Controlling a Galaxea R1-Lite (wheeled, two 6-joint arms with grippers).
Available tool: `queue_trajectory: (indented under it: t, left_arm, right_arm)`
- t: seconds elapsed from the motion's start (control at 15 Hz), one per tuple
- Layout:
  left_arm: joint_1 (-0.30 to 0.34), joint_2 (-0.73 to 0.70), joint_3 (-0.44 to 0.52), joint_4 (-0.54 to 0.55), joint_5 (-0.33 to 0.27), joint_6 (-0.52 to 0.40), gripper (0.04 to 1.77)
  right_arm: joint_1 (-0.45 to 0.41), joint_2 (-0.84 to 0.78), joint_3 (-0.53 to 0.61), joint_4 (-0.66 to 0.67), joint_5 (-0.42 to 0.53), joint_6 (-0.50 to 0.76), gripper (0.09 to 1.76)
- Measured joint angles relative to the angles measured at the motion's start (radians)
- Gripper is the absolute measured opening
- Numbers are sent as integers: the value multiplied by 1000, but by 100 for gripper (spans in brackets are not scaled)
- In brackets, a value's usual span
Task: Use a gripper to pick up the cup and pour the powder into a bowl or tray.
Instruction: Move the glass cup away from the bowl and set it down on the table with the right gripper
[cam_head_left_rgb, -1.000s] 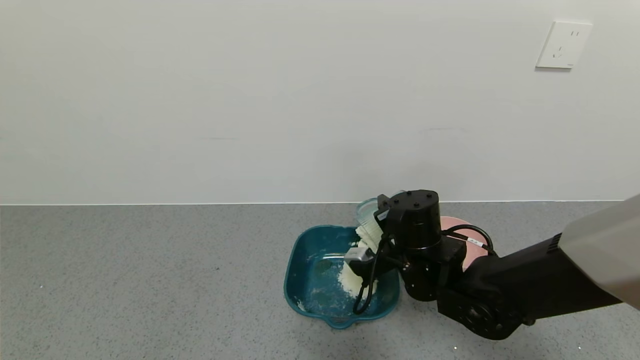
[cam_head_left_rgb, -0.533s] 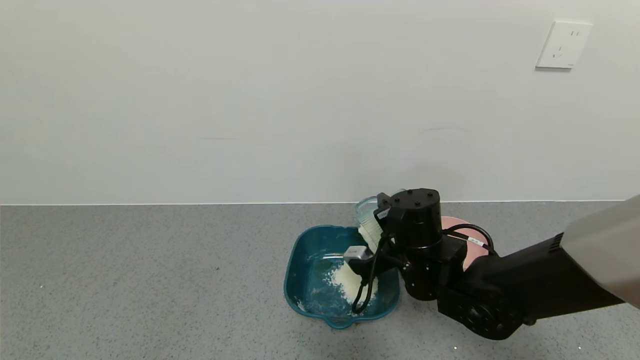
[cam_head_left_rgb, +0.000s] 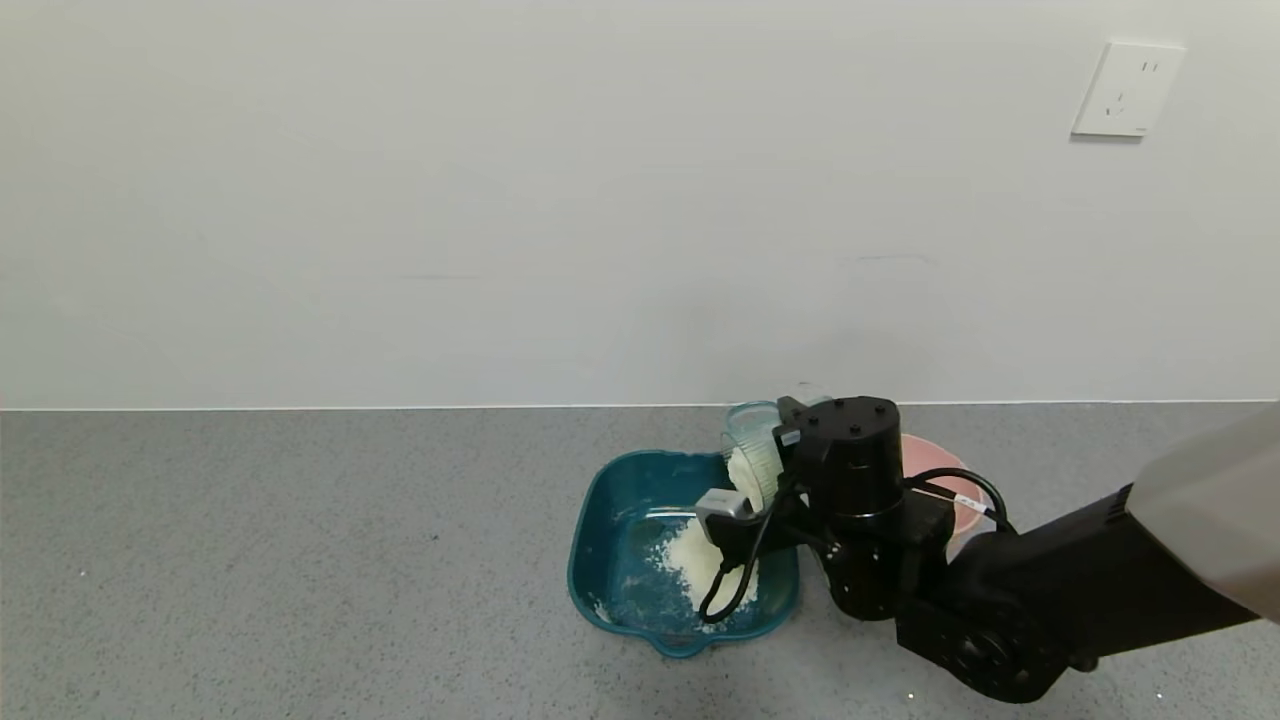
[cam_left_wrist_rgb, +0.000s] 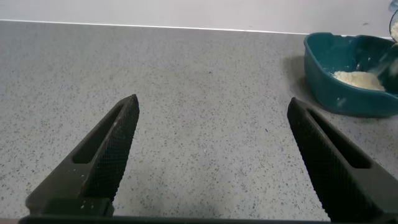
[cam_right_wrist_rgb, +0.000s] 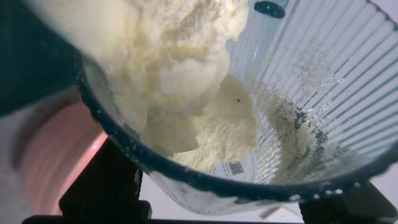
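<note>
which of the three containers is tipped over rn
The ribbed clear cup, shut in the right gripper; the teal basin and pink bowl sit flat.

The counter (cam_head_left_rgb: 300, 560) lies open on the robot's left, as it does ahead of the spread left claw (cam_left_wrist_rgb: 211, 162); the teal basin (cam_head_left_rgb: 600, 530) blocks the middle; right claw (cam_head_left_rgb: 775, 470), tilted cup (cam_head_left_rgb: 752, 440) and pink bowl (cam_head_left_rgb: 935, 465) crowd its right side; a wall (cam_head_left_rgb: 500, 200) closes the back.

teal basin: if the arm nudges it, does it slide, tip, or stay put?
Probably slides: the teal basin looks like thin plastic on a smooth speckled counter, with only a small powder heap as ballast. Tipping seems unlikely, since it sits low and wide. The right tool holds the cup tilted above it.
</note>
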Motion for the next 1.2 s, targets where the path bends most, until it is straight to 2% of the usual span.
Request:
queue_trajectory:
  t: [0.67,1.2]
  left_arm:
    - [0,0,0,0,0,0,172]
    - [0,0,0,0,0,0,172]
  right_arm:
    - [6,-101,123,-7,3,517,135]
    - [-76,-124,175,-202,49,880,135]
